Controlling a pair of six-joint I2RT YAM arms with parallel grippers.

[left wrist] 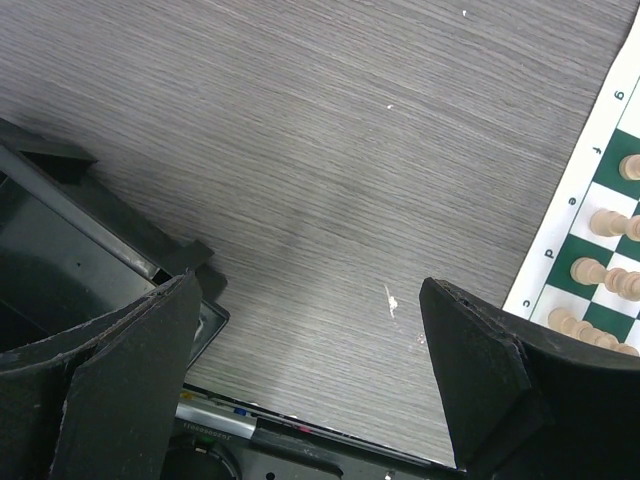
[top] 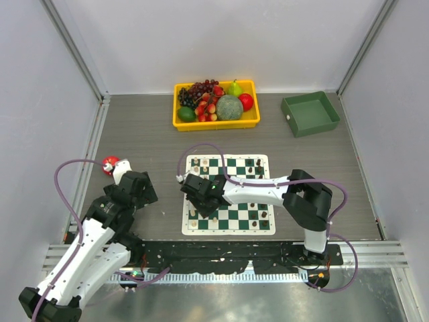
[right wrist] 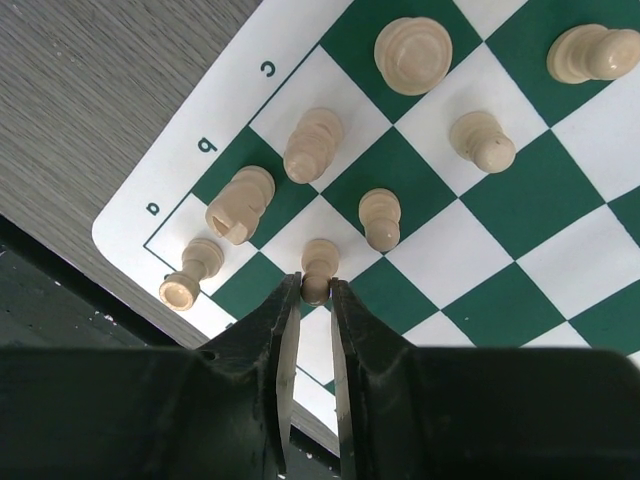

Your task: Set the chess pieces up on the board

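The board (top: 234, 218) lies at the table's centre, between the two arms. My right gripper (right wrist: 316, 290) reaches over its near left corner, jaws shut on the head of a cream pawn (right wrist: 320, 256) whose base is on a white square. Several other cream chess pieces (right wrist: 313, 145) stand around it, one upright beside the letter "a" (right wrist: 190, 275). Dark pieces (top: 251, 168) sit along the board's right side. My left gripper (left wrist: 310, 370) hangs open over bare table, left of the board's edge (left wrist: 565, 235), with nothing between its fingers.
A yellow tray (top: 214, 125) of fruit stands at the back centre, and a green bin (top: 310, 114) at the back right. A small red object (top: 110, 164) lies near the left arm. The arms' mounting rail runs along the near edge.
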